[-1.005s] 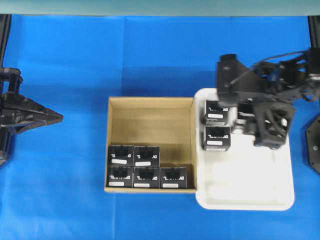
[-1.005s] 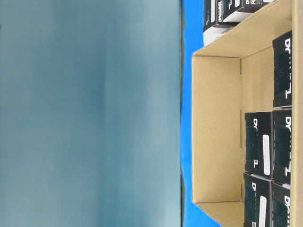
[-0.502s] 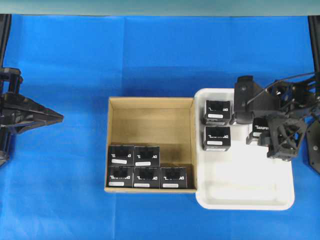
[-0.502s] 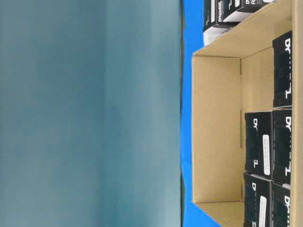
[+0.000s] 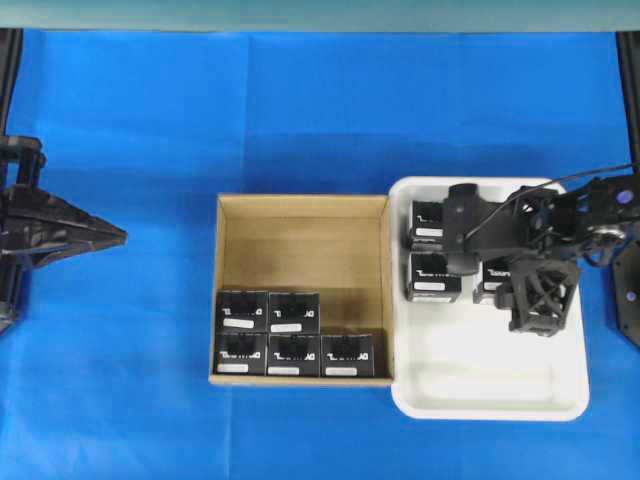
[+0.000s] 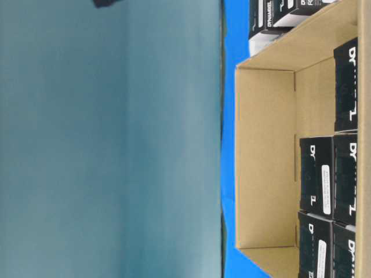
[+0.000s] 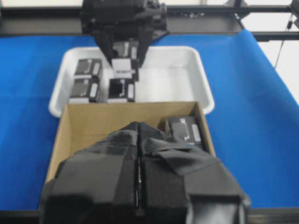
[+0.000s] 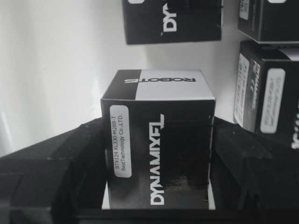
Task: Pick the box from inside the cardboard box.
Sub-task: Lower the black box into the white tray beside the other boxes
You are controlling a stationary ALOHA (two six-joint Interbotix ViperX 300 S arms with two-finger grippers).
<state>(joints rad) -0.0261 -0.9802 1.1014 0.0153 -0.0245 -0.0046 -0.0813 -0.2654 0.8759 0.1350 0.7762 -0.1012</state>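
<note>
Blue surface (image 5: 300, 110), w/ cardboard box (image 5: 300, 235) mid and white tray (image 5: 480, 395) touching its right wall. Right fingers (image 8: 60, 168) pinch one box (image 8: 159, 140) above the tray, probably to set it by the others. Left fingers (image 7: 140, 154) pressed together, idle at left edge.

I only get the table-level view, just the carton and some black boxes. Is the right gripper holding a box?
Observer: Yes. The right wrist view shows the right gripper shut on a box, a finger against each side.
Operator: Is it over the carton?
Observer: No. From overhead it is over the white tray, which sits to the right of the cardboard box.
Operator: And the left gripper?
Observer: The left gripper is at the left edge of the overhead view, well apart from the cardboard box, with its jaws shut and nothing between them.
</note>
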